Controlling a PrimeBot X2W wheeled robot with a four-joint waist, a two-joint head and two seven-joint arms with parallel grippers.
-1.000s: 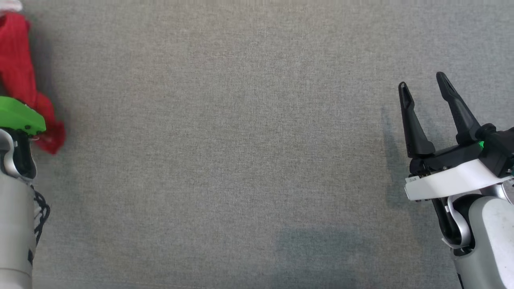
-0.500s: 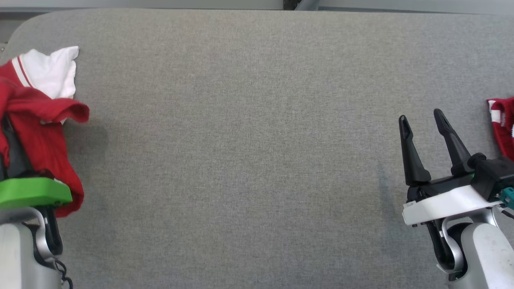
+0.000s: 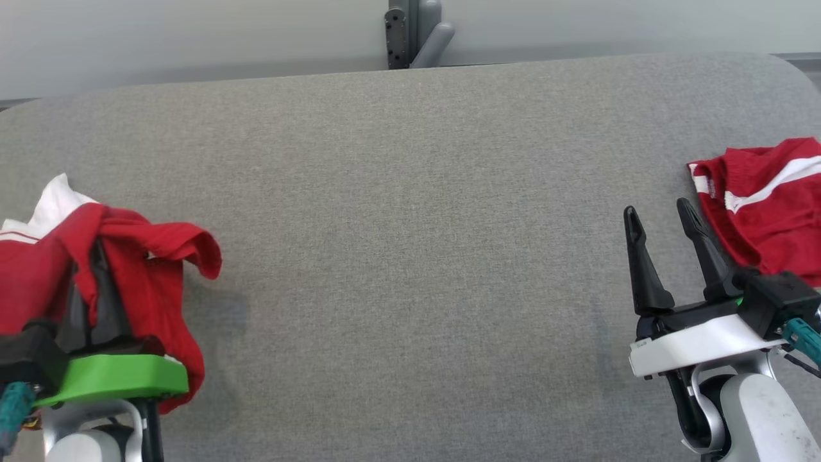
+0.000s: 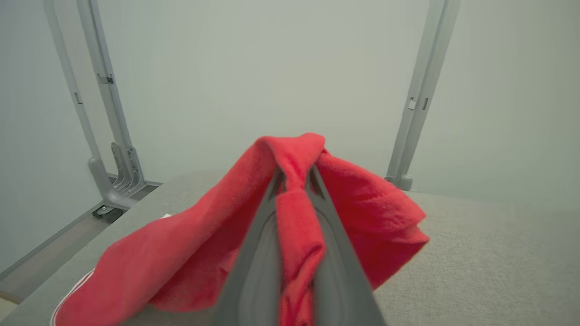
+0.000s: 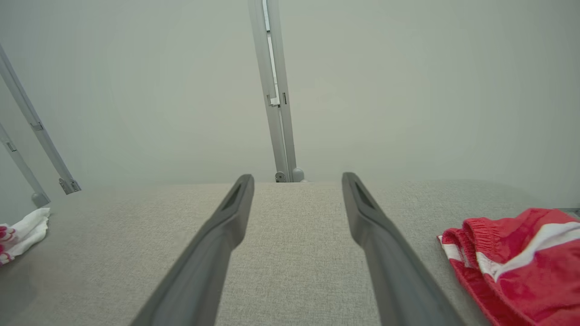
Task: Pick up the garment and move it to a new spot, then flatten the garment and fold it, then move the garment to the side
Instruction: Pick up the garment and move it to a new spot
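A red garment with a white part hangs bunched at the left of the grey padded table. My left gripper is shut on a fold of it and holds it partly off the surface. In the left wrist view the red garment drapes over both sides of the closed left gripper, with a strip pinched between the fingers. At the right, my right gripper stands open above bare table, nothing between its fingers.
A second red piece with white stripes lies crumpled at the table's right edge, just right of my right gripper, and appears again as red striped cloth. A grey metal post rises behind the table's far edge.
The head camera has tilted up, so the whole picture has slid down and the far edge and right-hand cloth have come into view. Both grippers keep their states.
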